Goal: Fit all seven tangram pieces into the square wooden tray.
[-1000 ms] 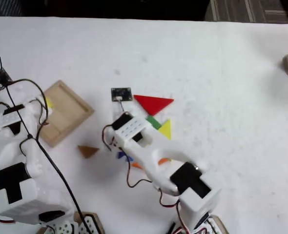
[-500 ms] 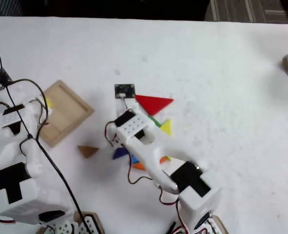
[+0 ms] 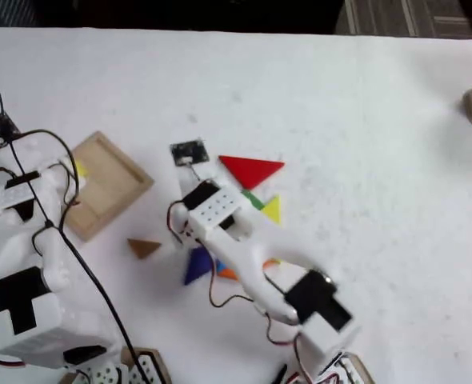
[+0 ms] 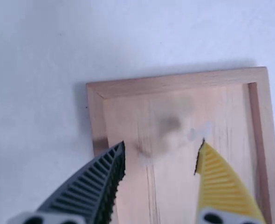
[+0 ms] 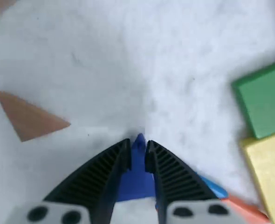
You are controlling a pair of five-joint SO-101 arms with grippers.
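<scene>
left fingers [image 4: 102, 179] apart above square wooden tray [image 3: 112, 188], table [image 3: 364, 120] left side | brown triangle [image 3: 144, 247] lying alone | right fingers [image 5: 107, 175] clamped on blue piece [image 3: 196, 266], orange piece [image 3: 228, 273] just beside | red triangle [image 3: 252, 170], green piece [image 3: 253, 200], yellow triangle [image 3: 272, 210] clustered near

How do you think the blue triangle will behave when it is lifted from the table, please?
The blue triangle looks like a flat, rigid block, so it should probably stay stiff. It seems thin, so it is likely light. The jaws pinch it near one corner, so it might pivot or slip between them.
</scene>
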